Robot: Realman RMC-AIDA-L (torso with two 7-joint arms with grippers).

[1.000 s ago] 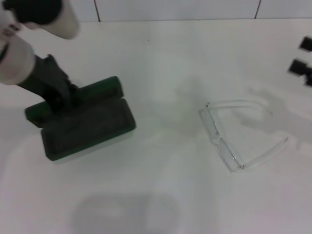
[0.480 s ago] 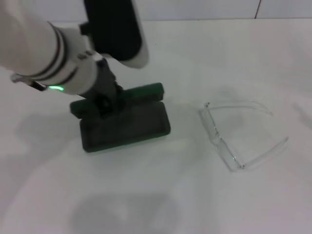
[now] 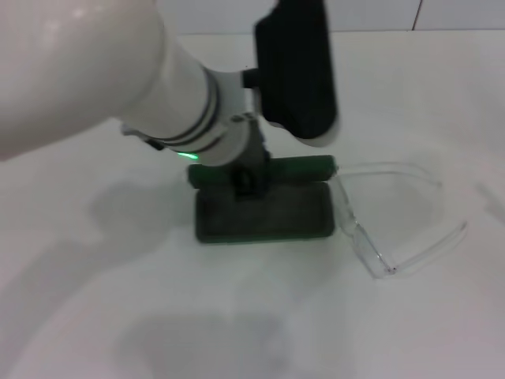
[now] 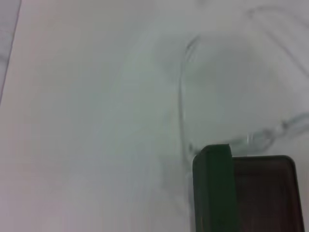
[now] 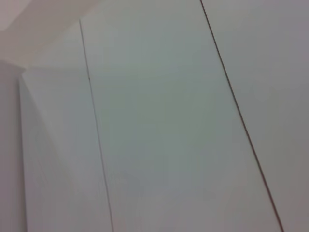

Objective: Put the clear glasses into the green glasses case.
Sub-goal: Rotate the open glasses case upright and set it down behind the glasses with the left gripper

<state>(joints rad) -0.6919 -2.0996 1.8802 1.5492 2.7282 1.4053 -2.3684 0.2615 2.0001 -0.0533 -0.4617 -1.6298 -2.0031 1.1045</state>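
The green glasses case (image 3: 264,215) is held open just above the white table, its dark inside facing up and its green lid edge (image 3: 300,167) at the back. My left gripper (image 3: 246,178) reaches down from the upper left and is shut on the case's back edge. The clear glasses (image 3: 357,227) lie just right of the case with arms unfolded; I cannot tell whether they touch it. In the left wrist view the case's green edge (image 4: 215,188) and dark inside fill the lower corner, and the glasses (image 4: 182,101) show faintly beside it. My right gripper is out of view.
My left arm's white forearm (image 3: 118,71) and black wrist block (image 3: 296,67) hang over the back left of the table (image 3: 118,316). The right wrist view shows only white panels with dark seams (image 5: 231,96).
My left gripper has carried the open case from the left side of the table to the right, up beside the glasses. The right gripper has left the head view's right edge.
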